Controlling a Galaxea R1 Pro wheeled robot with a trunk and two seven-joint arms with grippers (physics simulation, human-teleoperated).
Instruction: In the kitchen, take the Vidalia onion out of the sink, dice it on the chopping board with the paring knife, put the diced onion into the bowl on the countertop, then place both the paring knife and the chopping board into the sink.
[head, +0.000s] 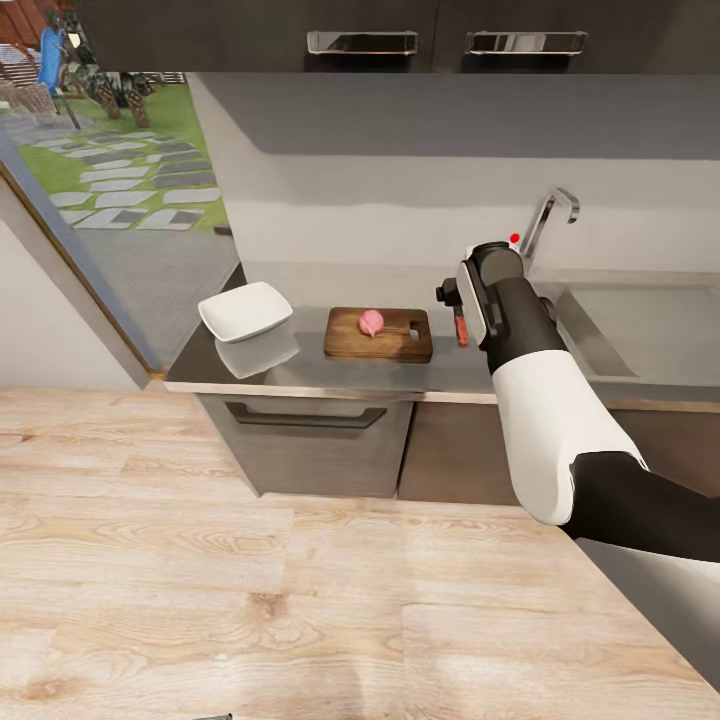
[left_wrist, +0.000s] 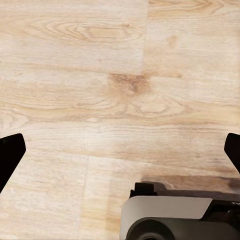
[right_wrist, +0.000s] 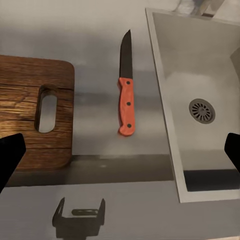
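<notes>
The pinkish Vidalia onion (head: 371, 321) lies whole on the brown chopping board (head: 378, 336), whose handle slot faces the sink. The white bowl (head: 246, 310) stands on the countertop (head: 300, 372) left of the board. The paring knife (head: 461, 328) lies flat on the counter between board and sink (head: 650, 330). My right arm (head: 505, 310) hangs over the knife. In the right wrist view my right gripper (right_wrist: 120, 155) is open above the knife (right_wrist: 126, 100), red handle nearest, with the board (right_wrist: 30, 120) on one side and the steel sink (right_wrist: 210, 60) on the other. My left gripper (left_wrist: 120, 155) is open over the wood floor.
The chrome tap (head: 548, 215) with a red knob rises behind the sink. Dark wall cabinets (head: 360, 35) hang above the counter. A glass door (head: 90, 170) stands to the left. Pale wood floor (head: 250, 600) lies in front of the dark base cabinets (head: 310, 440).
</notes>
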